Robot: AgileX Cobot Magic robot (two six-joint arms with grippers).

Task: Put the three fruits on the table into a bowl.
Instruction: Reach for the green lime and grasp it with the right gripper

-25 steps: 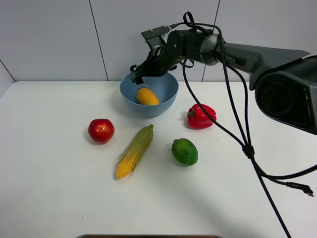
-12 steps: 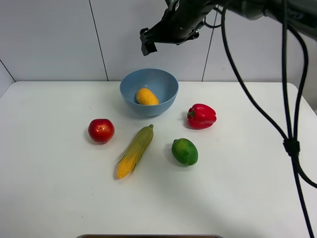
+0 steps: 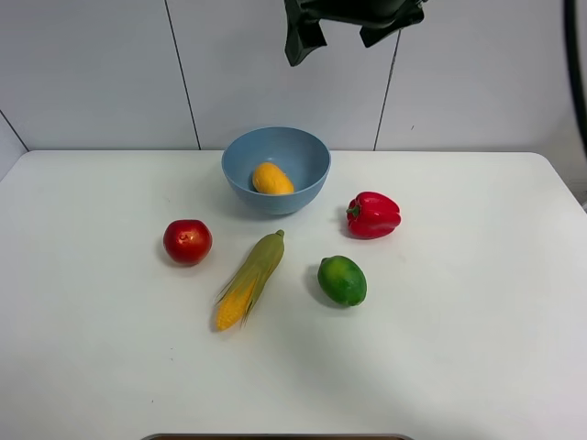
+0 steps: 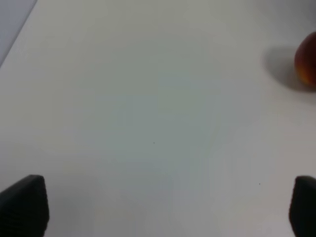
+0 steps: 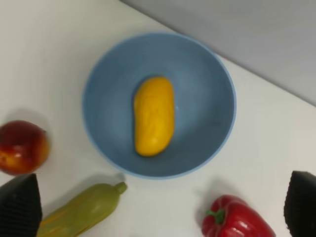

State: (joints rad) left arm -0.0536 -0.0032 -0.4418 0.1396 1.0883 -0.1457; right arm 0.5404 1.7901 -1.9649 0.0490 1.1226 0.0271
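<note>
Exterior high: right pincer (image 3: 341,27) clipped by the top edge, so only dark lower parts show. A dark strip (image 3: 275,437) along the bottom edge can't be identified.

Left wrist: soft focus throughout. Red apple (image 4: 307,59) cut by the frame edge. Of the left pincer (image 4: 158,207), only two dark fingertips (image 4: 22,205) show.

Right wrist: corn cob (image 5: 81,212), bell pepper (image 5: 237,221) and red apple all partly cropped.

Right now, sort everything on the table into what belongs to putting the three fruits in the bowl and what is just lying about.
Belongs to the job:
light-blue bowl
orange-yellow fruit, already inside it
green lime-like fruit, on the table
red apple, on the table

Just lying about:
red bell pepper
corn cob in its husk
</note>
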